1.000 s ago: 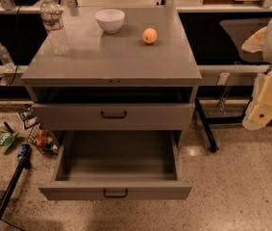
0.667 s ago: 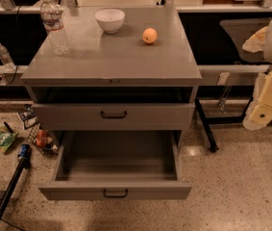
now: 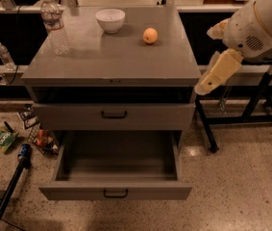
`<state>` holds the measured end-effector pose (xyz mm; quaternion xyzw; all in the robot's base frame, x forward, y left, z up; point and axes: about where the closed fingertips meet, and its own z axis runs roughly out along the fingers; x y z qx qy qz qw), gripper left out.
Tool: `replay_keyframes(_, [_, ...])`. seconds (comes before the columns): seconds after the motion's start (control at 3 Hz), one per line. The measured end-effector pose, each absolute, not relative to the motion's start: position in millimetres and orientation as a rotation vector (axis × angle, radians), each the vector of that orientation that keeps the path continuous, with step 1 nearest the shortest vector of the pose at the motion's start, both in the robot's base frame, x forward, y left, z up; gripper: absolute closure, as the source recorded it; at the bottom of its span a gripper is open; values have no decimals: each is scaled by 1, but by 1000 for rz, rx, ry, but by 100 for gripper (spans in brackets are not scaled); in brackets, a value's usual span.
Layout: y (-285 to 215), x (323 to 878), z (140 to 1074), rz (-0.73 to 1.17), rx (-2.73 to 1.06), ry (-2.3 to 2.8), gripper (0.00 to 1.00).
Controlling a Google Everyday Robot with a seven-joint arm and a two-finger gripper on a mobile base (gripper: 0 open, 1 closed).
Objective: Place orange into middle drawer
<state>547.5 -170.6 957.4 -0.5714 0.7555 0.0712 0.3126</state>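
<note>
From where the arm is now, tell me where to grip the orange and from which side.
Grip the orange across its widest middle, coming straight down from above: it is round and sits apart from the white bowl on the cabinet top. The gripper hangs beside the cabinet's right edge.

Quick count: one orange (image 3: 150, 35), one white bowl (image 3: 110, 19), two plastic water bottles, a big bottle (image 3: 54, 25) on the single grey cabinet (image 3: 111, 61) and a smaller bottle (image 3: 3, 56) off to its left. Two drawers showing, the upper drawer front (image 3: 68, 117) and the middle drawer (image 3: 116, 153), one black bar handle (image 3: 114, 114) each. One green packet (image 3: 3, 138) on the floor (image 3: 231, 186). One gripper (image 3: 212, 57), just right of the cabinet top
</note>
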Motion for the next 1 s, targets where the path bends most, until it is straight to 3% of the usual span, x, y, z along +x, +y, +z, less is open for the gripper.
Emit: replay_keyframes(1.0, [-152,723,930,260,-1054,1871,0])
